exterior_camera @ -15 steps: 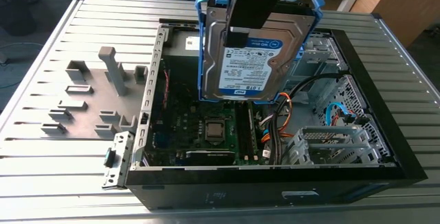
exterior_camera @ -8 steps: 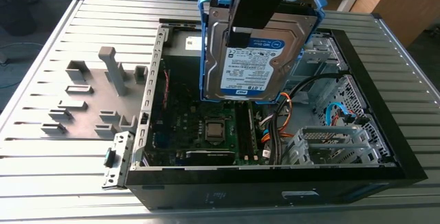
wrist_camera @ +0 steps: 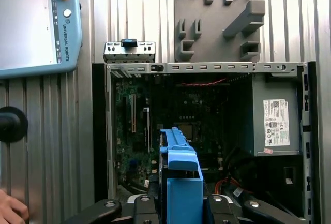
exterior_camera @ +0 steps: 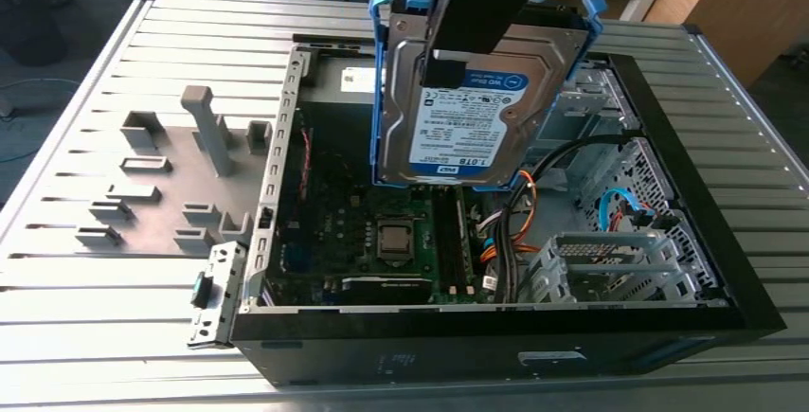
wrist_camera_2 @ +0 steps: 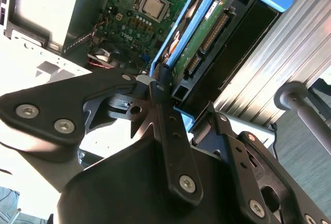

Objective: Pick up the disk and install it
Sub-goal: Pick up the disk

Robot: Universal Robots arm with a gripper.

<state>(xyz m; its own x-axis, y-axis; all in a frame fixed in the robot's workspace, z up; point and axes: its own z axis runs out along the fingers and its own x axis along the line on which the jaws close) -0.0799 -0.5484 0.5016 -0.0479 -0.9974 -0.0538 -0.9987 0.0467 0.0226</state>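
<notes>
Overhead, gripper point(exterior_camera: 445, 63) clamps the disk point(exterior_camera: 475, 109) above the open computer case point(exterior_camera: 708, 270).

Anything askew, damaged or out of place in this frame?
Nothing stands out. The gripper holds the disk upright in its blue rails above the open computer case; the cables and the board inside look undisturbed.
</notes>
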